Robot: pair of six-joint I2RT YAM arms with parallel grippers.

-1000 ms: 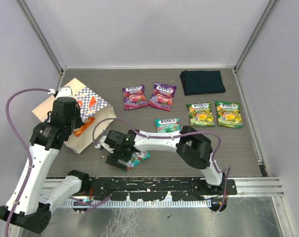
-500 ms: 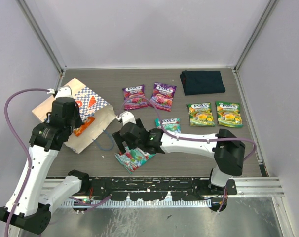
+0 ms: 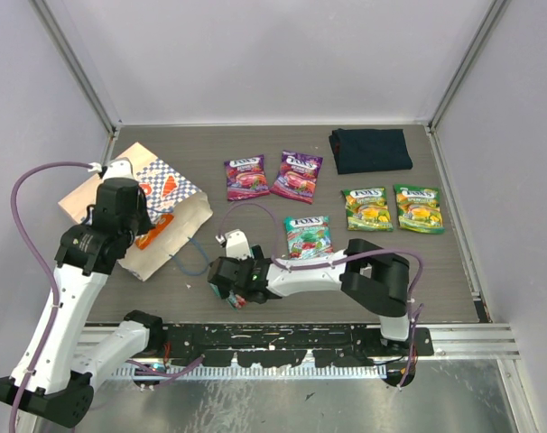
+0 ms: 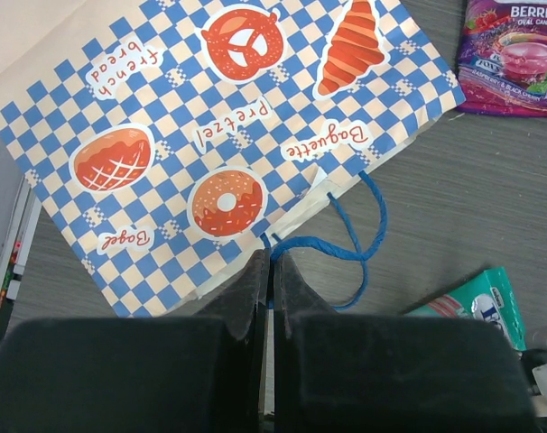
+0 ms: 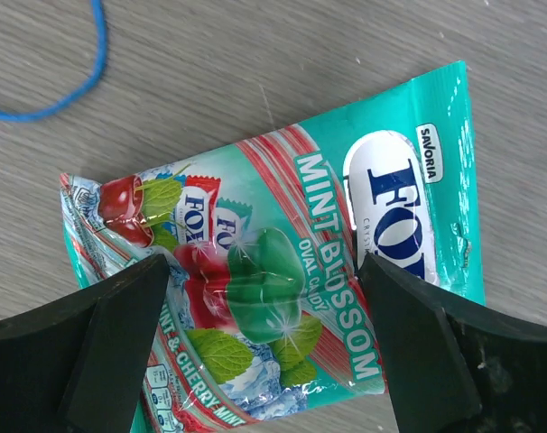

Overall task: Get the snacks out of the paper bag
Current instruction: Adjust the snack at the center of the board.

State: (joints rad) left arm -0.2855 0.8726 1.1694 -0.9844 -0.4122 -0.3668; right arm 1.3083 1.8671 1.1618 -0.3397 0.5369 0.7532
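— On the table (image 3: 255, 149), at its left, the bag (image 3: 170, 194) lies flat, its mouth facing near-right. Which step is this?

— Emptying, and close to the end, I'd judge. Six packets lie outside the bag. The purple pair (image 3: 246, 177) and the green pair (image 3: 366, 207) sit farther back. The far teal (image 3: 308, 236) is mid-table. The near teal (image 5: 346, 216) is by the front edge, apart from the bag.

— And the claws?

— The right claw (image 5: 262, 271) hangs over the near teal, which lies flat. Its jaws are wide, one on each side, with no grip that I can see. The left claw (image 4: 272, 257) is pinched tight on the bag's blue cord (image 4: 350, 239).

— So what does the next move call for?

— Either the right claw closes on the near teal and sets it with the others, or it reaches into the bag's mouth. I cannot tell whether a packet remains inside. For a reach inside, the left claw should hold the cord firm so the bag does not slide.
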